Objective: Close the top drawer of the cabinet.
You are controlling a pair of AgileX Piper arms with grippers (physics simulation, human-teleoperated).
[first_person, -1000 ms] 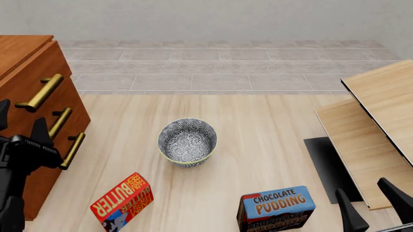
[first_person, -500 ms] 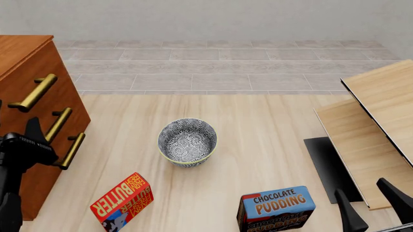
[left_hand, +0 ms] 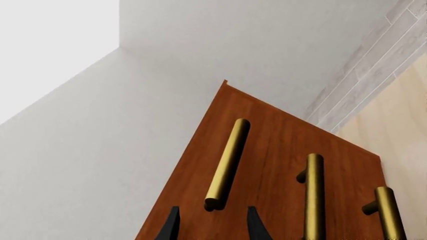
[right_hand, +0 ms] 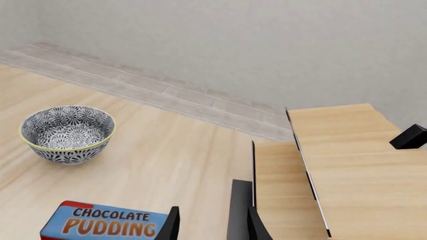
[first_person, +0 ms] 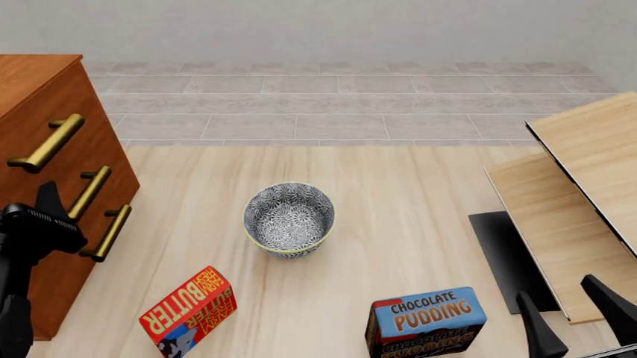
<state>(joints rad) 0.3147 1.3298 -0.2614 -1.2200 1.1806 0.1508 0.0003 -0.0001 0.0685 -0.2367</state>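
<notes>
The cabinet (first_person: 45, 93) stands at the left edge of the table, reddish-brown with three brass bar handles. The top drawer (left_hand: 217, 130) has its handle (first_person: 42, 143) uppermost; its front looks close to level with the two lower drawers. My left gripper (first_person: 20, 195) is open and empty right at the cabinet front. In the left wrist view the left gripper (left_hand: 212, 227) has its fingers either side of the near end of the top handle (left_hand: 227, 165). My right gripper (first_person: 562, 294) is open and empty at the near right, and it also shows in the right wrist view (right_hand: 211, 225).
A patterned bowl (first_person: 289, 218) sits mid-table. A red butter box (first_person: 187, 306) and a blue chocolate pudding box (first_person: 425, 319) lie near the front. Pale wood panels (first_person: 577, 194) and a black mat (first_person: 503, 253) are on the right. The lower handles (left_hand: 313, 195) are below the top one.
The top drawer's handle has moved left, into the cabinet, and my left gripper has moved left with it. The right arm has not moved.
</notes>
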